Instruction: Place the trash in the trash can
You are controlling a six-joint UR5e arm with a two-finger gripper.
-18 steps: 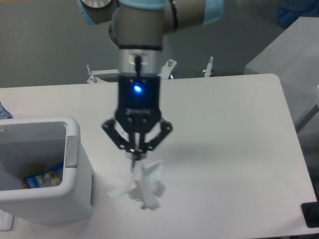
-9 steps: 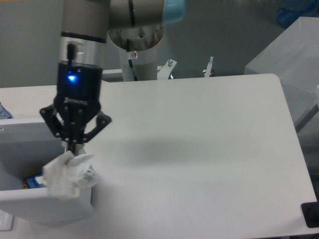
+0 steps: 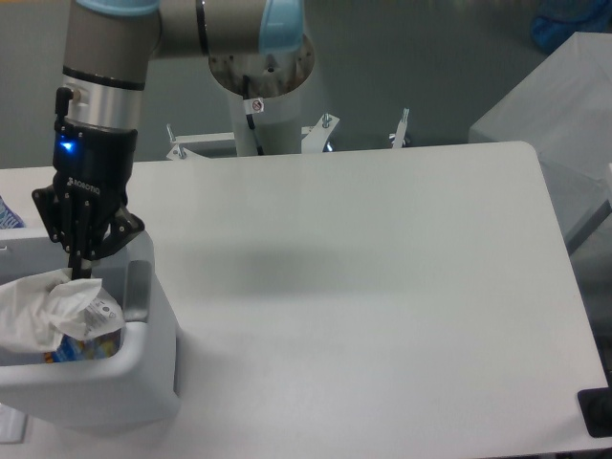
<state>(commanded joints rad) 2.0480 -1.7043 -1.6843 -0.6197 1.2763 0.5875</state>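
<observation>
My gripper (image 3: 82,272) hangs over the open top of the trash can (image 3: 143,373), a boxy white bin at the table's front left. Its fingers are shut on the top of a crumpled white wrapper (image 3: 50,313), the trash, which dangles inside the bin's mouth. Something blue and yellow (image 3: 81,349) lies inside the bin below the wrapper. I see no bottle in this view.
The white table (image 3: 382,287) stretches to the right of the bin. The arm's base (image 3: 260,76) stands behind the table's far edge. A grey box (image 3: 555,105) sits at the far right, and a dark object (image 3: 598,411) at the front right corner.
The gripper has carried the wrapper left from the table's middle to above the bin. The wrapper now hangs inside the bin's opening.
</observation>
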